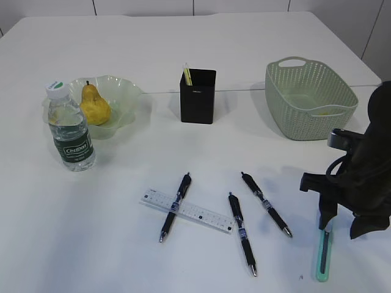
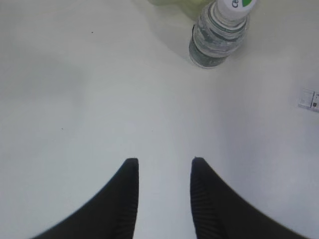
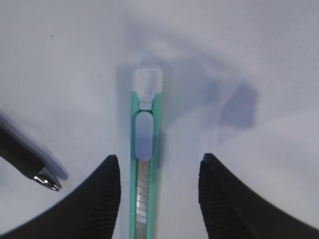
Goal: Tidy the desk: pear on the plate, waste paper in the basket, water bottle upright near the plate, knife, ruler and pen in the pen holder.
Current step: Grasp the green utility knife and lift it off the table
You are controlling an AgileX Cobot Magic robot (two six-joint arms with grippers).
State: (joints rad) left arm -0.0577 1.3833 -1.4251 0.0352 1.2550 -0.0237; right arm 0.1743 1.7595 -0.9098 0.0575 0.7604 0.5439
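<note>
Utility knife (image 3: 144, 164): teal body, pale slider and end cap, segmented blade visible along the channel; lies flat on the white tabletop (image 1: 122, 244), lengthwise toward the camera, to the right of the black pen holder (image 1: 197, 96) and nearer the front edge. Right tool (image 3: 159, 172) is spread apart, one finger on either side of the knife, neither finger touching it; nothing grasped. A pen tip (image 3: 47, 179) lies just left of the left finger. In the exterior view the right arm (image 1: 360, 183) leans in from the right edge, wrist pitched downward over the knife. Left tool (image 2: 162, 172) is partly spread, empty, hanging above bare tabletop, with the upright water bottle (image 2: 219, 30) beyond it. Left of the pen holder the pear (image 1: 95, 105) sits on the plate (image 1: 125, 97), bottle just in front.
</note>
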